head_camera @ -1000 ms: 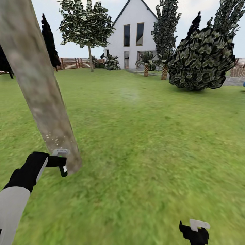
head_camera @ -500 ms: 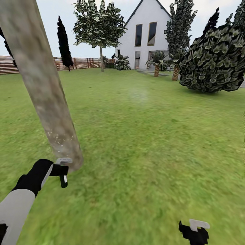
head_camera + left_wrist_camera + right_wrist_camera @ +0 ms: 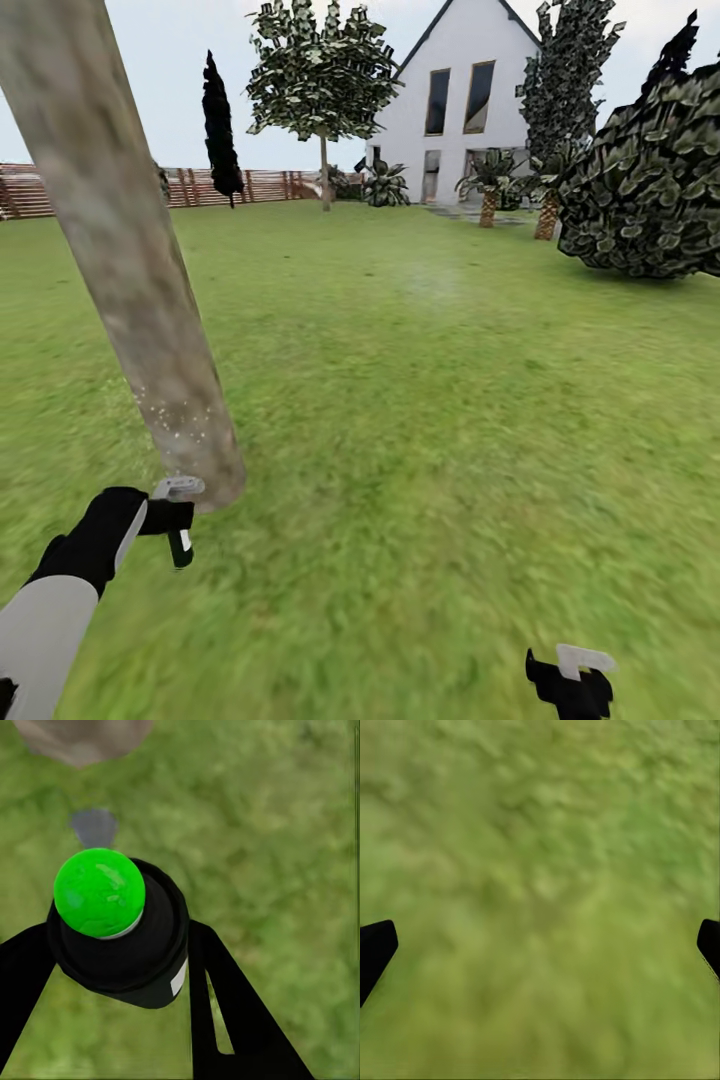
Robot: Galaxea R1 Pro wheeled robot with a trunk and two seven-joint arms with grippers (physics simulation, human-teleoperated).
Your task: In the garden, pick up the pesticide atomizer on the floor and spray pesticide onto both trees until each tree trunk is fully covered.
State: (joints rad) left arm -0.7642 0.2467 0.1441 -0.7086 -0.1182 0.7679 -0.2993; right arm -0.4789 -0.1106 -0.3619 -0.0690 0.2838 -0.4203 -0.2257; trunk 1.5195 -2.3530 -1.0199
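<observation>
the sprayer (image 3: pixel 116 926) is clamped in the left gripper (image 3: pixel 178 518), just beside the foot of the leaning tree trunk (image 3: pixel 130 260), which rises up and away. the right gripper (image 3: pixel 572 680) is held wide, empty, well apart over the lawn (image 3: pixel 450 400).

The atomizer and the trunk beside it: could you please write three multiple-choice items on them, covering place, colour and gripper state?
1. Where is the atomizer?
A. On the lawn by the house
B. In the left gripper, by the trunk's base
C. In the right gripper

2. What colour is its cap?
A. Red
B. White
C. Green

3. How is the right gripper?
A. Open, holding nothing
B. Shut on a bottle
C. Clamped on the trunk

Key: B, the left gripper holds the atomizer at the foot of the tree trunk; C, the cap is bright green; A, the right gripper has fingers wide apart over bare lawn.
</observation>
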